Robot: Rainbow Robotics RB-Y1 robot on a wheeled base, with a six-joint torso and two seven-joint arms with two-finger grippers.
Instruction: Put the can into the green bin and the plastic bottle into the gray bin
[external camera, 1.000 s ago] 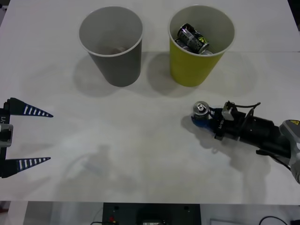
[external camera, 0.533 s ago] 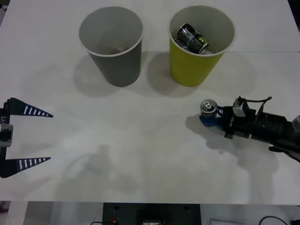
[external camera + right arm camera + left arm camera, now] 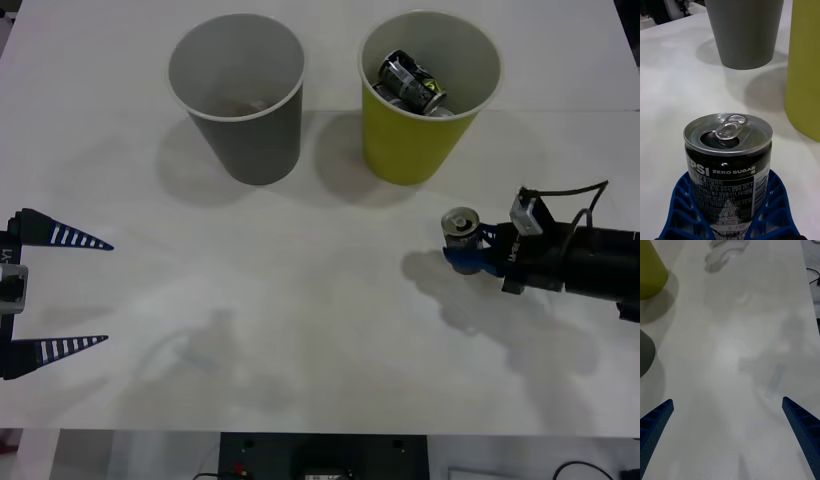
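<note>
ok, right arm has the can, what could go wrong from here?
1. The right gripper holds the can low on its body, so it might tip or slip during the lift.
2. The green bin stands close by, and a low approach could knock its wall.
3. Cans already inside might make this one land crooked.

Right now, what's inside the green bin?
The green bin already holds a dark can lying tilted, with another silvery can partly visible beneath it. Anything lower is covered. The right hand holds another can upright beside the bin.
</note>
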